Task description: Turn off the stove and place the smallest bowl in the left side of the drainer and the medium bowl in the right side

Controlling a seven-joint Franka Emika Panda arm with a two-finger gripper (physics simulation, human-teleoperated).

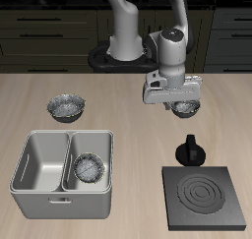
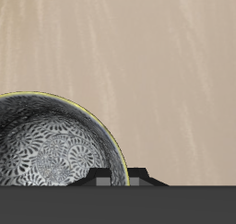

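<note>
The wrist view alone shows the inside of the bowl (image 2: 55, 145) under the gripper (image 1: 183, 98): black-and-white swirls, mouth up, round. From outside, that bowl (image 1: 185, 108) peeks from beneath the gripper, at twelve o'clock from the knob (image 1: 189, 150) and dark-coiled stove (image 1: 205, 198). The fingers are pinching its rim. One bowl (image 1: 88, 168) sits in a compartment of the drainer (image 1: 39, 189); another bowl (image 1: 66, 107) lies at twelve o'clock from the drainer.

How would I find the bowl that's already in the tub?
Find the grey two-part tub near the table's front edge. The bowl sits in its half nearer the black stove. It's the only shiny bowl inside the tub; two others are outside it, farther back.
</note>
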